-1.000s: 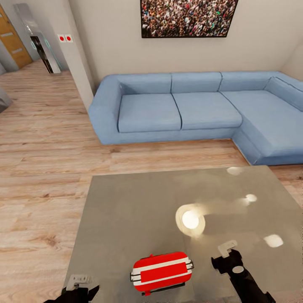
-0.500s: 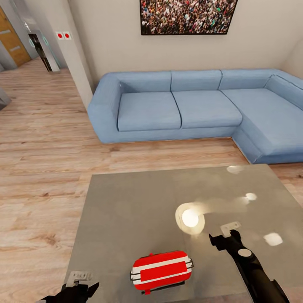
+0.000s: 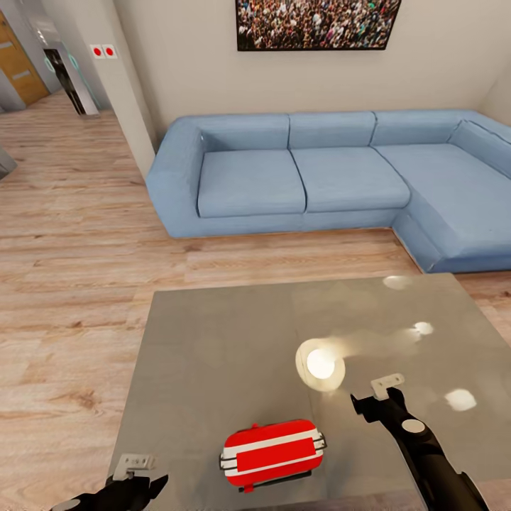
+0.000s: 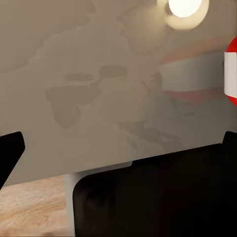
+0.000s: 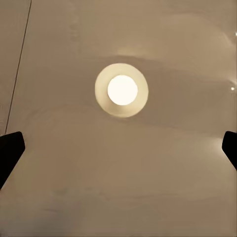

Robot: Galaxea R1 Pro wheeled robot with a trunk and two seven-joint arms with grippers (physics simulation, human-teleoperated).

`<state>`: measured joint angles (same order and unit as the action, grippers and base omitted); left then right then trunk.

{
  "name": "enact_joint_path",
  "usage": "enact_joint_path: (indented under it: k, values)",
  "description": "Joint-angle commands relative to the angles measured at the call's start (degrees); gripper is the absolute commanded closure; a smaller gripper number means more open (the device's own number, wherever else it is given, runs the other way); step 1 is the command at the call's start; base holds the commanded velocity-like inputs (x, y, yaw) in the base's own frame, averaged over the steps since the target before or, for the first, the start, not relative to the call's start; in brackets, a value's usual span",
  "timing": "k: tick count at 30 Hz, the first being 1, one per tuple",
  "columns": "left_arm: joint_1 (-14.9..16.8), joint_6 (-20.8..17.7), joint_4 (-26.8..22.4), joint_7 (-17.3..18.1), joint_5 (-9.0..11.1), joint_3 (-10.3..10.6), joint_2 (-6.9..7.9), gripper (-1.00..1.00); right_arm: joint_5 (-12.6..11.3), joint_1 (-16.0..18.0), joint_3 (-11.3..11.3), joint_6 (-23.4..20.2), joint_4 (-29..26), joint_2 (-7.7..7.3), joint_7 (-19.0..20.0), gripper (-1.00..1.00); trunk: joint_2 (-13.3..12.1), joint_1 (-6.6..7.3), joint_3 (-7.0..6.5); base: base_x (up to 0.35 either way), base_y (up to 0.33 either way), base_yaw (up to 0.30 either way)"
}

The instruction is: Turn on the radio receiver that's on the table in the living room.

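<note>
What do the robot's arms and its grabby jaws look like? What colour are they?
Both arms are glossy black. The right arm has rounded segments and a round grey cap on its wrist joint. The right gripper and the left gripper each carry a small light grey block with tiny dark dots. In the wrist views the fingertips are plain black wedges. No cables show.

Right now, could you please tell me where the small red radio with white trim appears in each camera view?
Head view: red radio with white trim on the glossy grey table, near its front edge.
Left wrist view: a sliver at the picture's edge.
Right wrist view: not in it.
Shared landmark: the round lamp reflection.
</note>
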<state>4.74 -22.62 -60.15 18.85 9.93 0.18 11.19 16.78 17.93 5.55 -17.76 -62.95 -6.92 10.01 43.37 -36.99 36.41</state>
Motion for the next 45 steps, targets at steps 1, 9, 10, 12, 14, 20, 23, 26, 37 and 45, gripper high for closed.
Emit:
enact_joint_path:
  k: [1,9,10,12,14,20,23,26,37,45]
  values:
    - [0.00,-0.21,-0.05,-0.02,0.00,0.00,-0.01,-1.00,-0.03,0.00,0.00,0.00,-0.01,0.02,0.00,-1.00,0.00,0.00,0.09,0.000,0.000,0.000]
    - [-0.01,-0.55,-0.14,-0.04,0.00,0.00,-0.05,-1.00,-0.08,0.00,-0.01,0.00,-0.06,0.06,0.01,-1.00,0.00,0.00,0.82,0.000,0.000,0.000]
    - [0.00,-0.55,-0.14,-0.04,0.00,0.00,-0.06,-1.00,-0.08,0.00,-0.01,0.00,-0.06,0.06,0.01,-1.00,0.00,0.00,0.91,0.000,0.000,0.000]
    - [0.00,-0.57,-0.14,-0.04,0.00,0.00,-0.09,-1.00,-0.08,0.00,-0.01,0.00,-0.07,0.06,0.01,-1.00,0.00,0.00,1.09,0.000,0.000,0.000]
    - [0.00,-0.58,-0.14,-0.04,0.00,0.00,-0.10,-1.00,-0.08,0.00,-0.01,0.00,-0.07,0.06,0.01,-1.00,0.00,0.00,1.28,0.000,0.000,0.000]
    - [-0.03,-0.58,-0.15,-0.04,0.00,0.00,-0.10,-1.00,-0.08,0.00,0.13,0.00,-0.07,0.06,0.04,-1.00,0.00,0.00,1.82,0.000,0.000,0.000]
    - [0.00,-0.58,-0.15,-0.04,0.00,0.00,-0.11,-1.00,-0.15,0.00,0.13,0.00,-0.13,-0.04,0.43,-1.00,0.00,0.00,2.02,0.000,0.000,0.000]
    - [0.00,-0.59,-0.25,-0.04,0.00,0.00,-0.12,-1.00,-0.12,0.00,0.17,0.00,-0.18,-0.09,1.87,-1.00,0.00,0.00,2.07,0.000,0.000,0.000]
    - [-0.02,-0.59,-0.57,-0.04,0.00,0.00,-0.12,-1.00,0.00,0.00,0.64,-0.11,-0.24,-0.11,6.11,-1.00,0.00,0.00,2.10,0.000,0.000,0.000]
    - [-2.29,-1.42,1.70,0.33,-0.55,-0.51,1.53,-1.00,-0.22,0.00,0.88,-1.42,2.02,0.06,8.07,-1.00,0.00,0.00,2.10,0.000,0.000,0.000]
